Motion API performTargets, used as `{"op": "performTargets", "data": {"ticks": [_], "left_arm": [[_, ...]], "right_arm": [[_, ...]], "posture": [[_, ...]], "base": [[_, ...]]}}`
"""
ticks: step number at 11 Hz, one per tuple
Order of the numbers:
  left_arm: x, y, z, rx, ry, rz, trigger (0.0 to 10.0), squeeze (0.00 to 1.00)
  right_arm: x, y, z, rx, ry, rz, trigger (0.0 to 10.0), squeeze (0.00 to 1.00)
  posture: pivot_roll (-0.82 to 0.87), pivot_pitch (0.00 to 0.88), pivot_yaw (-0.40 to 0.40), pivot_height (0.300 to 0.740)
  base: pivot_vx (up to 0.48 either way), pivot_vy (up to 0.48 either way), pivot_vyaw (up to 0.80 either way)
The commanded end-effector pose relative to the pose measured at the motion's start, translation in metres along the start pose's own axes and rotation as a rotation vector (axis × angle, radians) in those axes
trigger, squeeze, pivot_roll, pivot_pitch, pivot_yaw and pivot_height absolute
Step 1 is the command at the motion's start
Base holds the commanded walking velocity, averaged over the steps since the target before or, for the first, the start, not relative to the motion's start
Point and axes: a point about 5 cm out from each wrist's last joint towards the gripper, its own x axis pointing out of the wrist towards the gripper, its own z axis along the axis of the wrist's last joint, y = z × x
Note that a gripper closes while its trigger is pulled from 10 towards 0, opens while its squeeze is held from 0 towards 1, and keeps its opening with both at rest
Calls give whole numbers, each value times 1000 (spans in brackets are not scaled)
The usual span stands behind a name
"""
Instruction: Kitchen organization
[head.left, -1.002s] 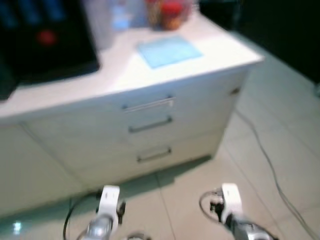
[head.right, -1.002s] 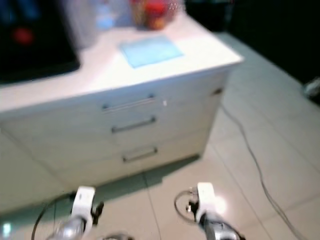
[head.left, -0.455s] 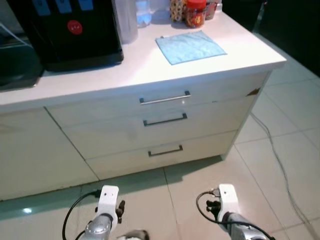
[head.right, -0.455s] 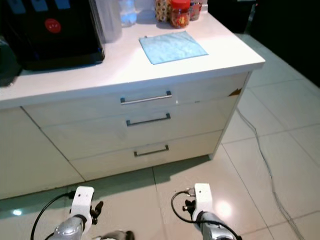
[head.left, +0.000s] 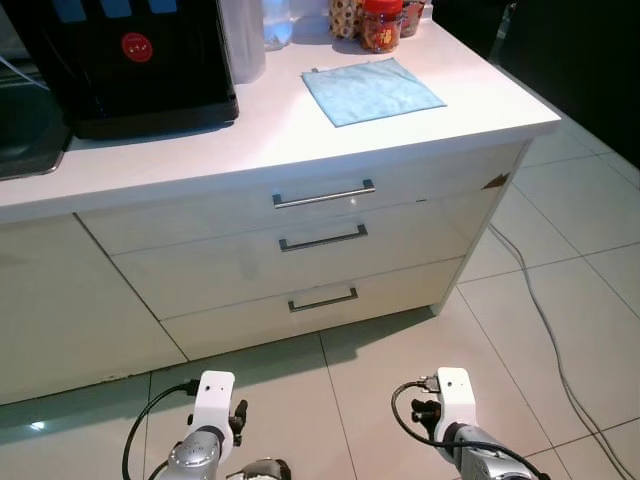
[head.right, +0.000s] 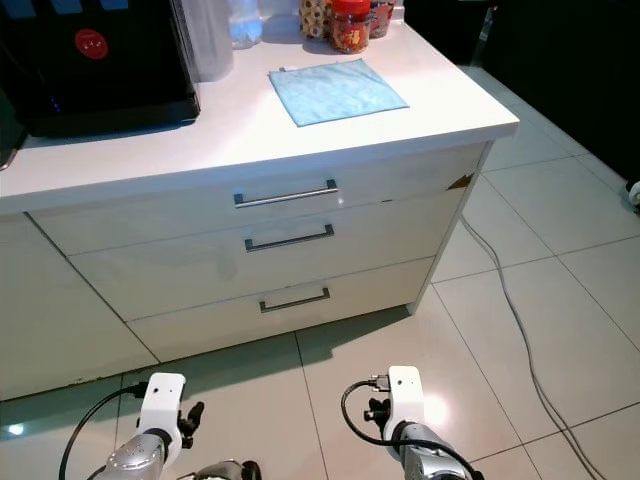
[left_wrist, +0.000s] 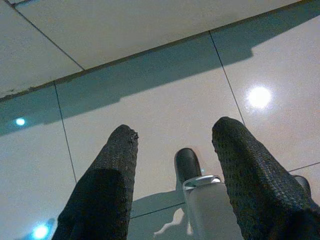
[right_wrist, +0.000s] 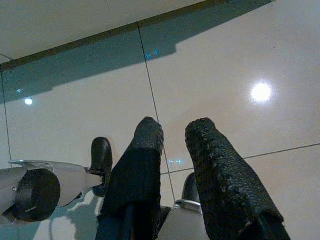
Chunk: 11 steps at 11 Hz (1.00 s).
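Note:
A white kitchen counter (head.left: 260, 135) stands in front of me with a light blue cloth (head.left: 372, 90) spread flat near its right end. Below the top are three drawers, all closed, with a top handle (head.left: 323, 195), a middle handle (head.left: 322, 239) and a bottom handle (head.left: 322, 300). Both arms hang low over the tiled floor, the left wrist (head.left: 215, 395) and the right wrist (head.left: 452, 390) well short of the cabinet. My left gripper (left_wrist: 172, 127) is open wide and holds nothing. My right gripper (right_wrist: 175, 125) is open by a narrow gap, also without anything in it.
A black appliance (head.left: 130, 55) with a red badge stands at the counter's back left, beside a clear container (head.left: 245, 35). Jars with red lids (head.left: 380, 22) sit at the back. A grey cable (head.left: 545, 330) runs across the floor tiles on the right.
The head camera has steadied and the picture went from blurred to sharp, shifting slightly. Both arms still hang in the same place.

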Motion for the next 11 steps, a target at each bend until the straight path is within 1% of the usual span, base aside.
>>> {"op": "performTargets", "data": {"ticks": [1,4,6,7,9,11], "left_arm": [[-1,4,-2,-17,12,20,10000,0],[-1,5,-3,-16,15,24,10000,0],[-1,5,-4,-14,22,24,10000,0],[-1,5,-4,-13,22,24,10000,0],[-1,5,-4,-12,22,24,10000,0],[-1,5,-3,-12,20,24,10000,0]], "right_arm": [[1,2,4,8,-14,12,10000,0],[1,3,4,9,-16,14,10000,0],[1,2,5,-13,-22,9,10000,0],[1,3,5,-21,-22,11,10000,0],[1,4,5,-19,-22,16,10000,0],[1,4,5,4,-24,11,10000,0]], "posture": [[-1,54,35,740],[-1,55,35,740],[-1,55,36,740],[0,56,36,740],[1,55,36,740],[2,55,36,740]], "base": [[0,435,0],[0,435,0],[0,465,0],[0,465,406],[0,461,800],[0,461,0]]}}
